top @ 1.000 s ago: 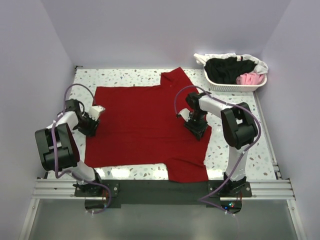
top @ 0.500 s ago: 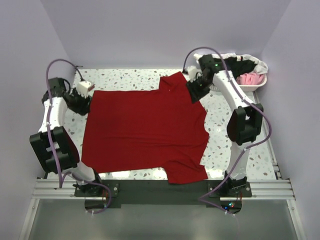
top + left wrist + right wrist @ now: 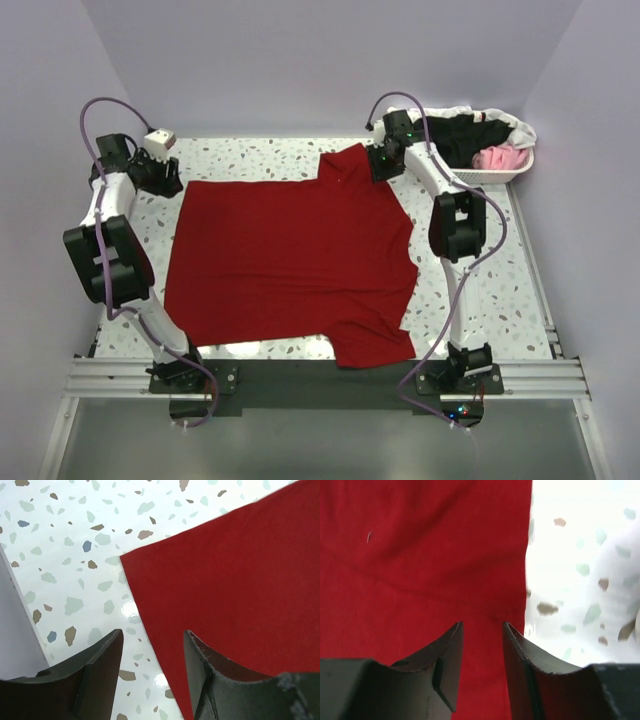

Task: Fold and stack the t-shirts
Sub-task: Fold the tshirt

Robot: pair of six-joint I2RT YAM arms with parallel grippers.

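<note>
A big dark red t-shirt [image 3: 290, 255] is spread out flat on the speckled table [image 3: 505, 280]. One sleeve is laid at the far side, and the other is laid at the near edge, close to the arm bases.

The left gripper [image 3: 152, 635] is held up by the far left corner of the shirt. Its jaws are set wide apart, and nothing is held between them. One finger is seen over the bare table and the other over the red edge.

The right gripper [image 3: 482, 626] is held low over the far sleeve, close to its side edge. Its jaws are set apart with a narrow gap. Only red cloth is seen under the gap, and nothing is gripped.

A white basket [image 3: 470, 177] is placed at the far right corner of the table. A black t-shirt [image 3: 455, 138], a pink t-shirt [image 3: 500, 157] and a white t-shirt [image 3: 460, 112] are piled inside it, not folded.
</note>
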